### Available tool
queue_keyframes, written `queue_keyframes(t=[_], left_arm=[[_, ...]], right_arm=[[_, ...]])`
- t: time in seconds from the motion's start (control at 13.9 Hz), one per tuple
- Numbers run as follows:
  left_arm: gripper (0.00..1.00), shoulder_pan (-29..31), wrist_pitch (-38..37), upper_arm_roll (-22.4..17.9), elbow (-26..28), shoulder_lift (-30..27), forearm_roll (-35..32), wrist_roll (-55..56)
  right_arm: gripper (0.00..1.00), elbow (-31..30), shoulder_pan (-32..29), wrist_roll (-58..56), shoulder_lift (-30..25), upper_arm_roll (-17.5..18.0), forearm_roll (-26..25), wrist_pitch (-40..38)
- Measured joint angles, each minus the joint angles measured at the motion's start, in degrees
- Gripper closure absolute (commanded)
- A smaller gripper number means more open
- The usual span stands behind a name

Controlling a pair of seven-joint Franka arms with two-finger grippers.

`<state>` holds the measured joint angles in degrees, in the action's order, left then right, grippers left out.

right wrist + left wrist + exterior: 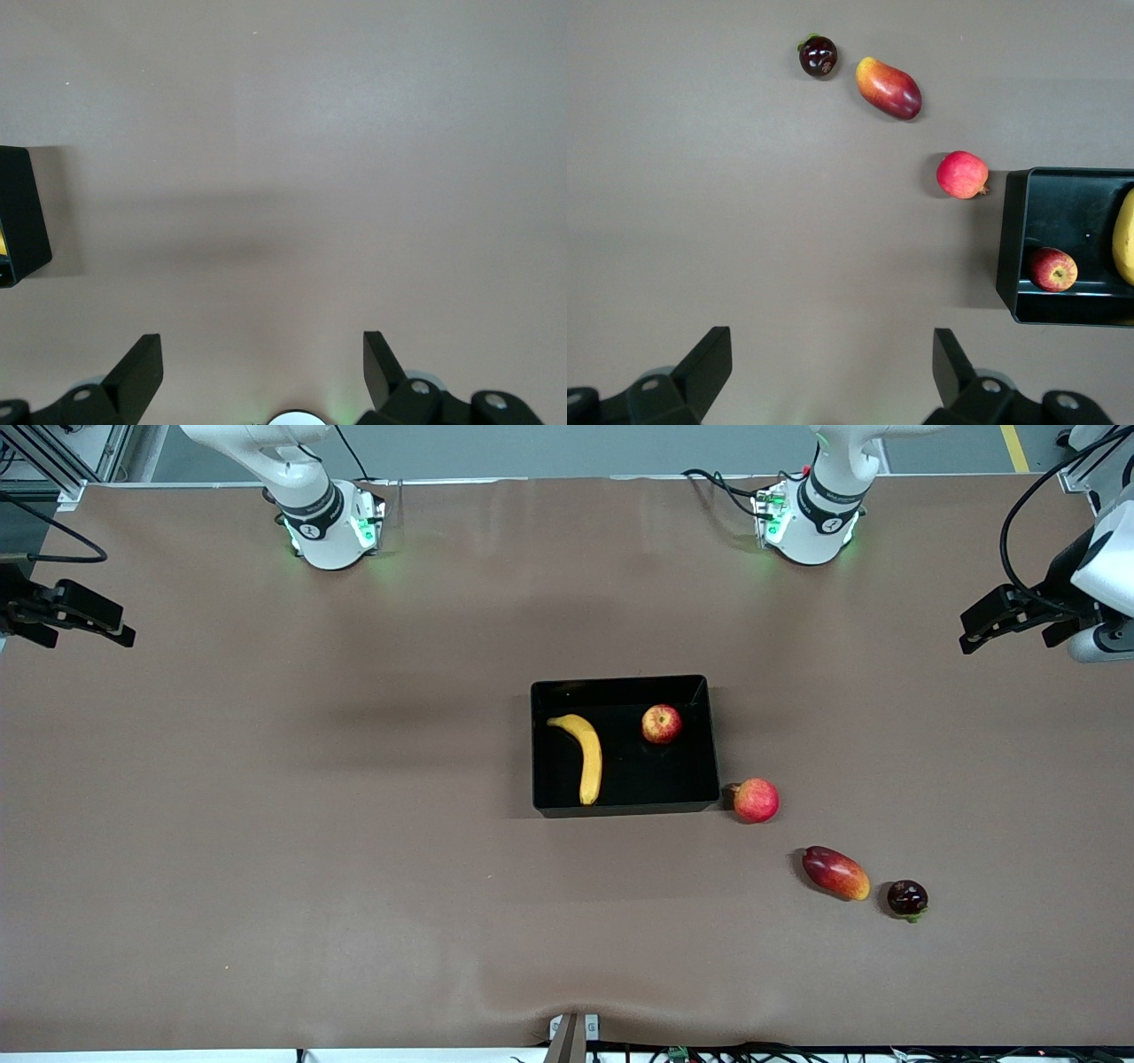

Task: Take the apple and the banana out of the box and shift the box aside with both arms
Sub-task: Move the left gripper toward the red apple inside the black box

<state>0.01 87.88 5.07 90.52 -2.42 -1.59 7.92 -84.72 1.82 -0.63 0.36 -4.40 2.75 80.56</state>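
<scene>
The table (266, 824) is covered by a plain brown surface. A black tray (625, 808) is set near its middle. Just beside the tray's near corner, toward the left arm's end, a pinkish-red round fruit (756, 800) is laid, its nub close to the tray wall. Nearer to the front camera and farther toward the left arm's end, an oval red-and-yellow fruit (835, 873) is found, and just beside it a small dark round fruit (907, 898).

The front view looks down from high across the table (266, 824), facing both bases. Each wrist view looks straight down. All three share the black tray (625, 808) (1010, 239) (22, 221).
</scene>
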Motion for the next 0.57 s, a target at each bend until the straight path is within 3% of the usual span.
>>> queue_keyframes(t=[0.57], left_arm=[[0.00,0.0,0.0,0.0,-0.7,0.1,-0.6,0.0]], right_arm=[[0.00,0.0,0.0,0.0,0.0,0.0,0.0,0.0]])
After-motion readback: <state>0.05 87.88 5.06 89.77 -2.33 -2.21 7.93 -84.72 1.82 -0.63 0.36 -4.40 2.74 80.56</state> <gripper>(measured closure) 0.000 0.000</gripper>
